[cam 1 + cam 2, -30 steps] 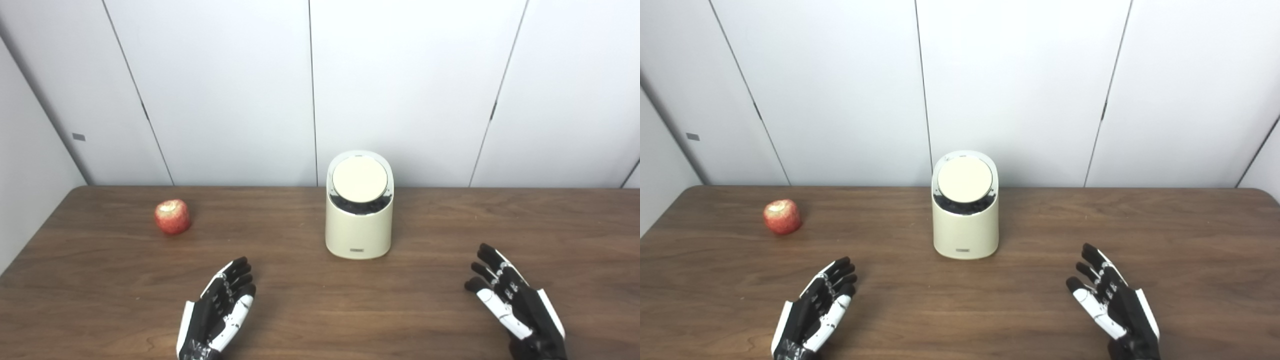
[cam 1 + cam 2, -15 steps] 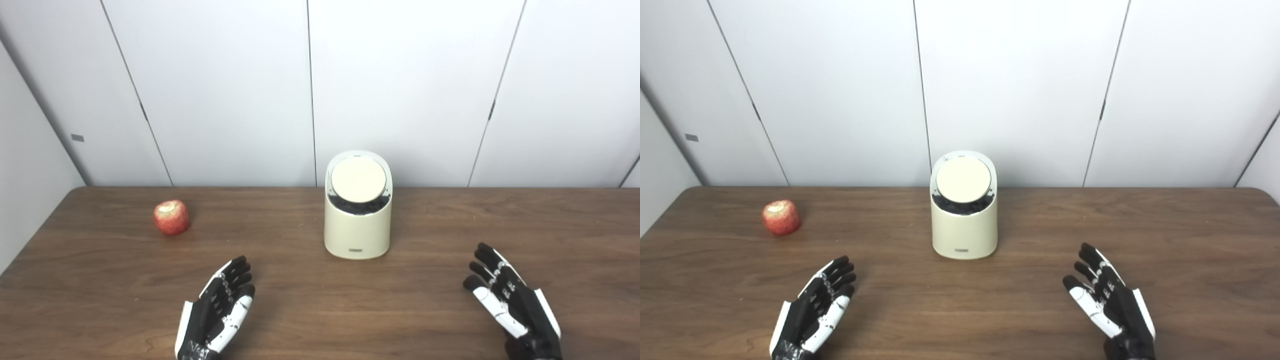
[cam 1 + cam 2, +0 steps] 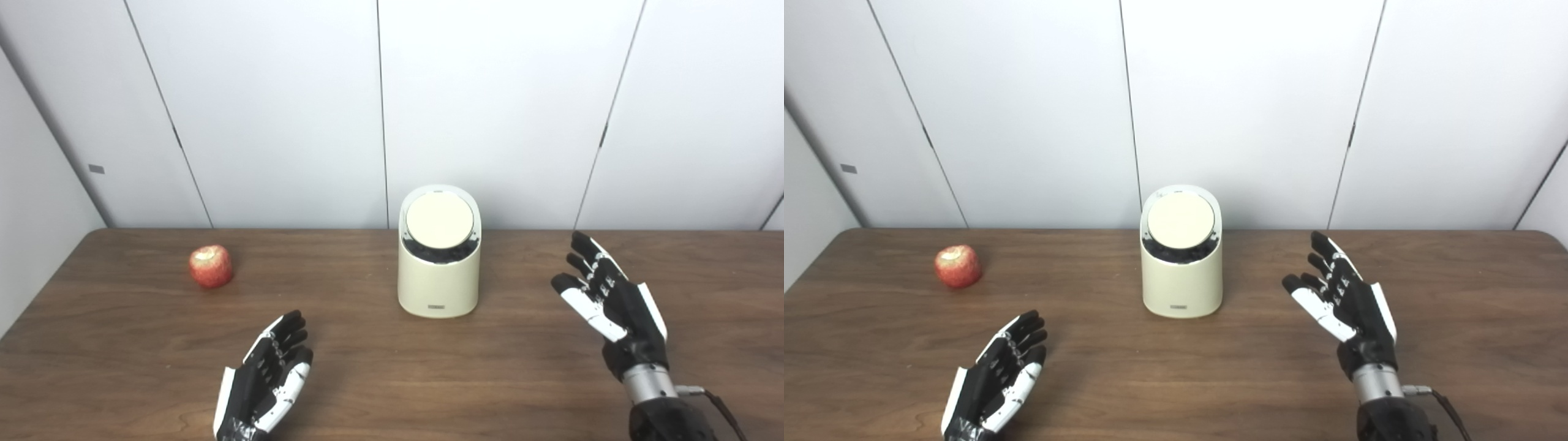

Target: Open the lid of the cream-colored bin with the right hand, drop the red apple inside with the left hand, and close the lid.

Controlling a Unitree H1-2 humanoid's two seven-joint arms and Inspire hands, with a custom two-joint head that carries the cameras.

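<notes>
While nothing is held in it, the right hand [image 3: 609, 294] is raised above the table [image 3: 527, 367], fingers spread and pointing toward the far edge, palm turned leftward to the cream-colored bin [image 3: 438, 278]; the hand is seen well apart from the bin, its metal wrist and a cable showing below. The left hand [image 3: 264, 380] is held above the table near the near edge, fingers apart, holding nothing. The bin is stood near the middle of the far edge, its round lid [image 3: 439, 219] shut (a dark gap is seen under the lid's front). The red apple [image 3: 211, 266] is set toward the far left corner.
</notes>
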